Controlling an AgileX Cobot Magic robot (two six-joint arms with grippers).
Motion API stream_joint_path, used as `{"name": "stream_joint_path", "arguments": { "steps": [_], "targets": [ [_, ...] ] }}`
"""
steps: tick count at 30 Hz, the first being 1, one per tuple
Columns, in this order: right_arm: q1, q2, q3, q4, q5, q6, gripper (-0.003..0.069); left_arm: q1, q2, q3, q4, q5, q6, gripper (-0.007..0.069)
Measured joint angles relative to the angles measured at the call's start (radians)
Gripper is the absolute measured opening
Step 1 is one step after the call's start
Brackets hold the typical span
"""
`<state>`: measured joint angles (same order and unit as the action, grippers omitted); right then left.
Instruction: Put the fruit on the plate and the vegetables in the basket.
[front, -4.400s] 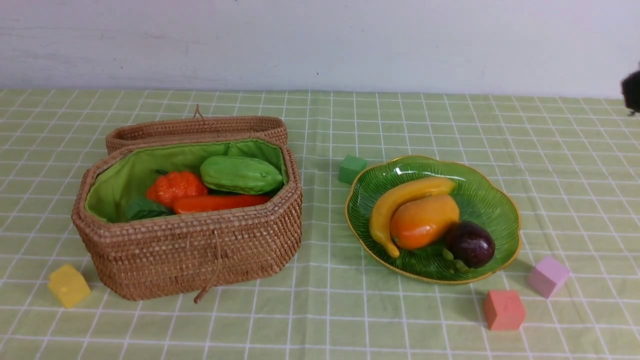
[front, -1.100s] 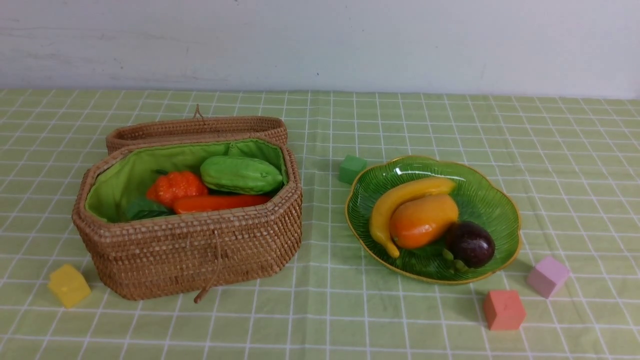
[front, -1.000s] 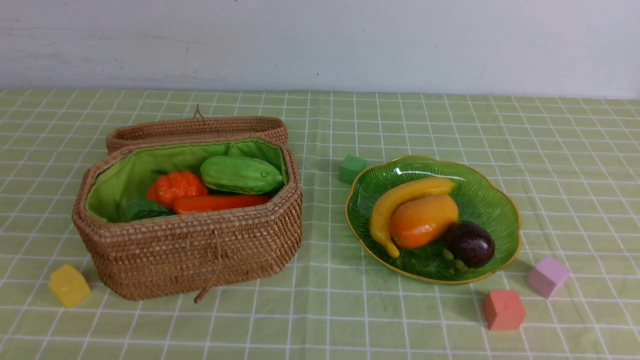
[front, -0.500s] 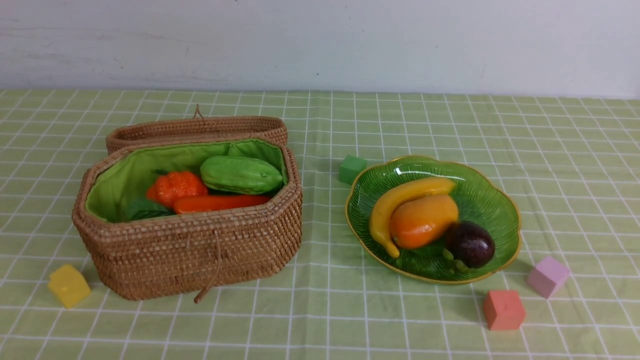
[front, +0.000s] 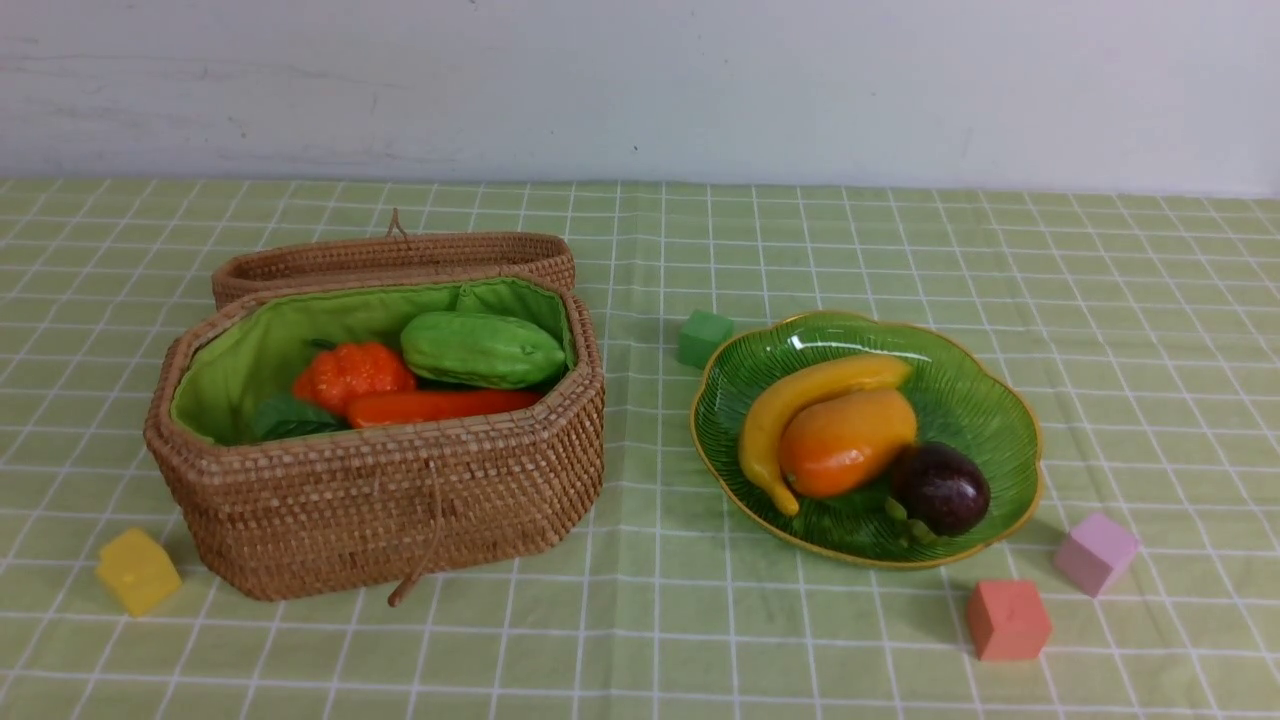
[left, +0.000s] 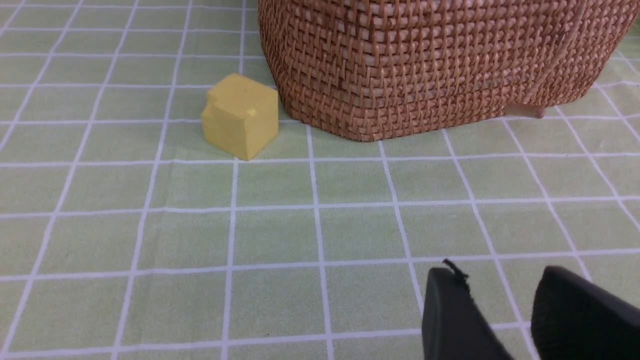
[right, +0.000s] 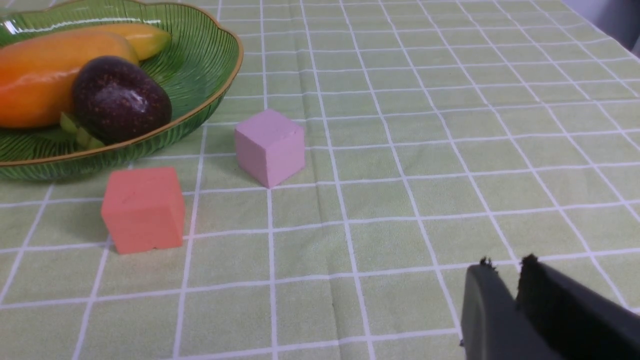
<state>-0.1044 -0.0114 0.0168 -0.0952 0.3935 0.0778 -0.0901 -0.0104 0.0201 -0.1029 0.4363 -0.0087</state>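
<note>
On the plate (front: 975, 395) lie the banana (front: 790, 400), the mango (front: 845, 440) against it, and the mangosteen (front: 940, 488) touching the mango on the side toward the pink cube (front: 1097, 553). Left of the plate, the basket (front: 400, 500) holds the pumpkin (front: 350, 372), the gourd (front: 482, 349) and the red pepper (front: 440, 405), with a bit of dark green leaf (front: 285, 418) beside the pumpkin; its lid (front: 390, 255) lies open behind it. Compared with the earliest front view, a dark shape at the right edge has gone; everything on the table (front: 640, 650) lies as it did then. No arm shows in the front view. In the left wrist view the left pincer (left: 500, 300) hangs low over the table with its tips a little apart and nothing between them, well short of the basket and the yellow cube (left: 241, 116) just beside it. In the right wrist view the right pincer (right: 505, 280) has its tips nearly together, empty, with the plate well apart from it and the pink cube and red cube (right: 144, 209) lying between. A green cube (front: 703, 337) sits just behind the plate's left rim.
</note>
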Motion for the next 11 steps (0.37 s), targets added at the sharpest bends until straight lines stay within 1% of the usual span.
{"name": "stream_joint_path", "arguments": {
  "steps": [11],
  "targets": [
    [0.000, 0.000, 0.000, 0.000, 0.000, 0.000, 0.0124, 0.000, 0.000, 0.000, 0.000, 0.000, 0.000, 0.0239]
  ]
}}
